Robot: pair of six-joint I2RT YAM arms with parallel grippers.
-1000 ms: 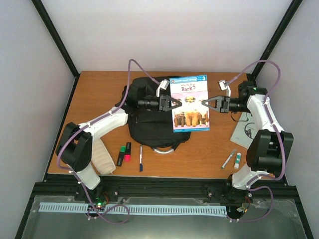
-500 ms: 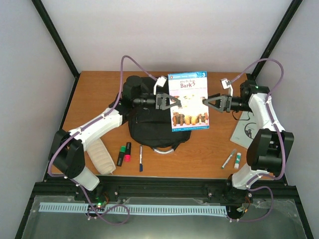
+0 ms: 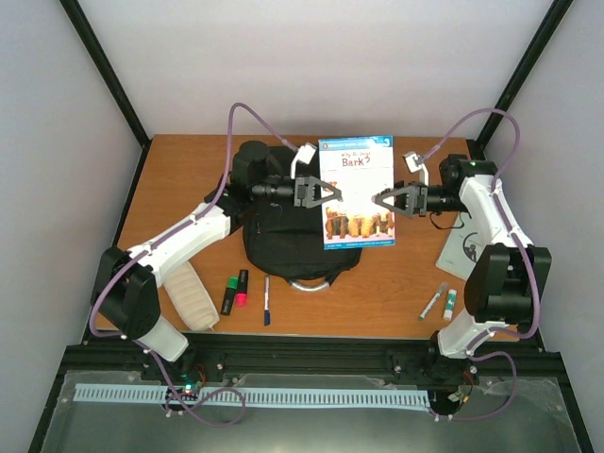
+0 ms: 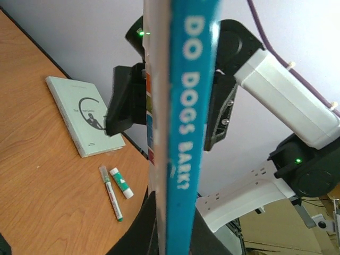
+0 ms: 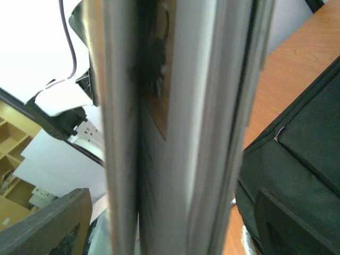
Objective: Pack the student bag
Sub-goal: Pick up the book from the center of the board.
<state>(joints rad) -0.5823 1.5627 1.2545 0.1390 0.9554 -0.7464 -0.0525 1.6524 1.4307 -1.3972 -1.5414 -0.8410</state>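
Nearest the arm bases, a whitish ribbed pouch [image 3: 193, 302] is being seen in front of the student bag [image 3: 283, 247] and to its left. Two highlighters [image 3: 235, 290] and a dark pen [image 3: 267, 300] are being shown lying side by side just in front of the bag's front edge. Well off to the bag's front right, a white marker [image 3: 433, 301] and a small green-and-white stick [image 3: 450, 302] are lying close together. Further back on that side, a pale booklet [image 3: 462, 253] is lying flat. The bag itself, black and soft, is lying flat at the middle of the wooden table [image 3: 189, 165]. Its right part is being covered in the top view by a blue-spined children's book [image 3: 357, 193]. The book is being held in the air above the bag, cover toward the overhead camera. Its left edge is being clamped between the closed fingers of the left gripper [image 3: 332, 193], reaching in from the bag's left. From the bag's right, the book's other edge is being straddled by the right gripper [image 3: 379, 200]. Its fingers are being kept spread, one on each side of the pages, with a gap showing in the right wrist view.
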